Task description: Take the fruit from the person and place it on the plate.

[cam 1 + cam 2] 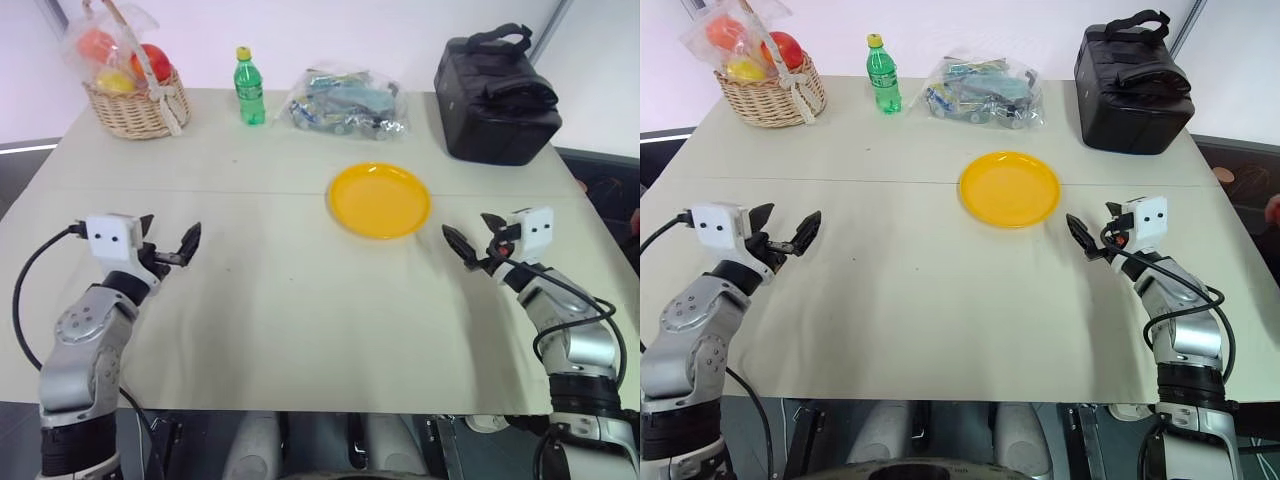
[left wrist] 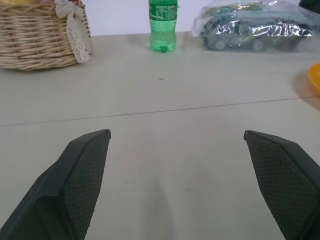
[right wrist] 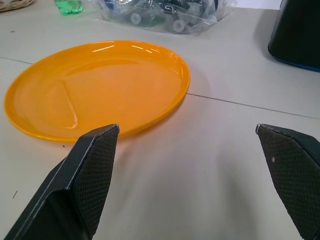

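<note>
The yellow plate [image 1: 379, 200] lies empty on the beige table, right of centre; the right wrist view shows it close ahead of my right gripper's fingers [image 3: 95, 90]. My right gripper [image 1: 473, 232] hovers open just right of the plate and holds nothing. My left gripper [image 1: 170, 232] hovers open over the table's left side, far from the plate, with bare table between its fingers [image 2: 85, 185]. The fruit and part of the person are in view.
Along the table's far edge stand a wicker basket [image 1: 138, 100] of wrapped fruits, a green bottle [image 1: 249, 88], a clear bag [image 1: 345, 100] of small items and a black bag [image 1: 497, 95]. Bare table [image 1: 300, 300] stretches between my two arms.
</note>
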